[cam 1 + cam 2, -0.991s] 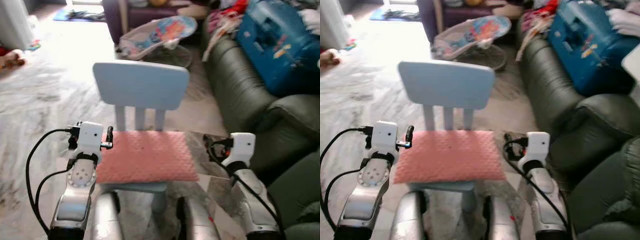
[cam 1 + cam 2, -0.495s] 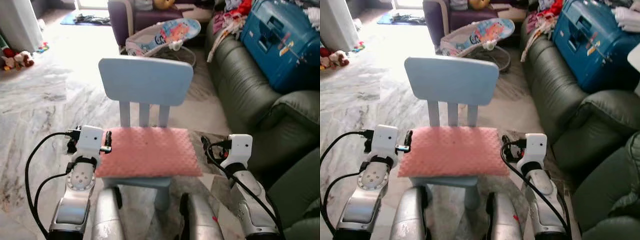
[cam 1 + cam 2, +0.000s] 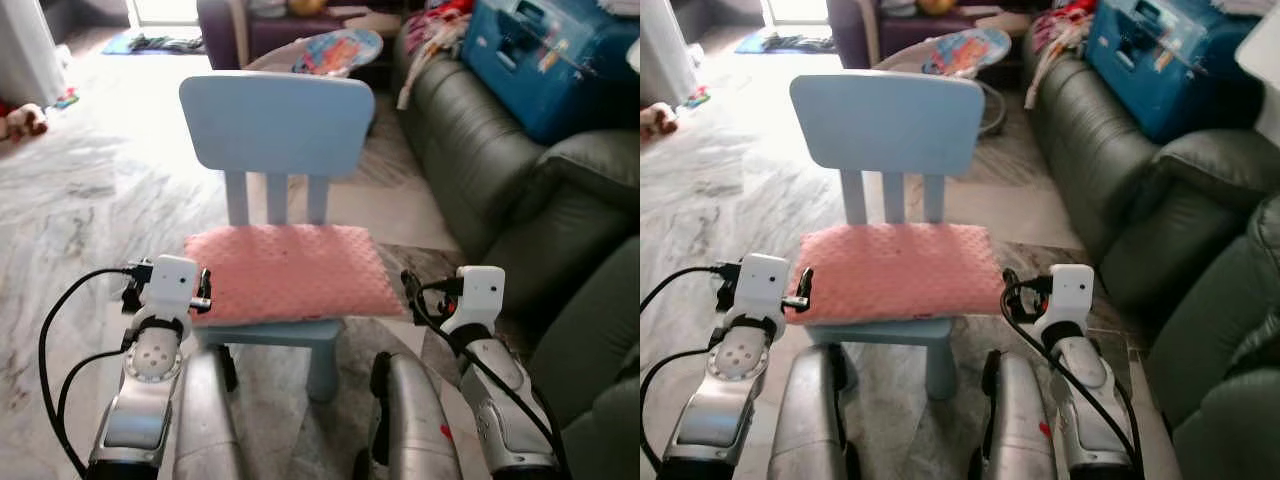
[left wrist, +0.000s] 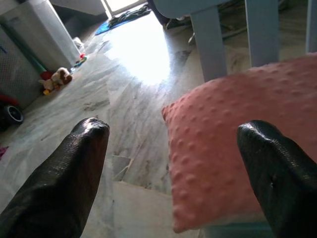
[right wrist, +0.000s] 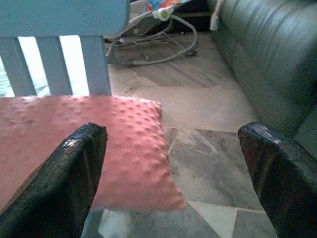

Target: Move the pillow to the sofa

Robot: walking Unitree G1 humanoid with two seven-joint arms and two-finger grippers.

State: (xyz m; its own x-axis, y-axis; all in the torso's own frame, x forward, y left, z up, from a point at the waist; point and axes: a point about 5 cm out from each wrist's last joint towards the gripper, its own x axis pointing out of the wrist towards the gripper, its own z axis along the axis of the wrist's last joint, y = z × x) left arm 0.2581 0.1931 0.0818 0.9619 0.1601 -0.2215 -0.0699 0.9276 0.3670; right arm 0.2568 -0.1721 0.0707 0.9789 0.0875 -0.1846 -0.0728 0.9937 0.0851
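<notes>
Pillow: the flat pink pillow with a dotted, bumpy cover (image 3: 290,272) lies on the seat of the small pale-blue plastic chair (image 3: 275,125), between the two grippers and just ahead of them.
Left gripper: the left gripper (image 4: 173,163) is level with the pillow's near left corner, its two long black fingers (image 4: 64,173) spread wide; that corner sits in the gap between them, touching neither.
Right gripper: the right gripper (image 5: 171,173) is just beside the pillow's near right corner, fingers likewise spread apart and holding nothing; one finger (image 5: 59,178) stands in front of the pillow, the other (image 5: 280,168) out toward the sofa.
Sofa: the dark green leather sofa (image 3: 490,170) runs along the right gripper's outer side, close by.
On the sofa: a blue hard case (image 3: 545,55) rests further back among clothes.
Beyond the chair: a baby bouncer with a colourful printed seat (image 3: 335,50) stands on the marbled grey tile floor (image 3: 90,200).
Far off the left gripper's side: a soft toy (image 3: 20,120) lies on the floor.
</notes>
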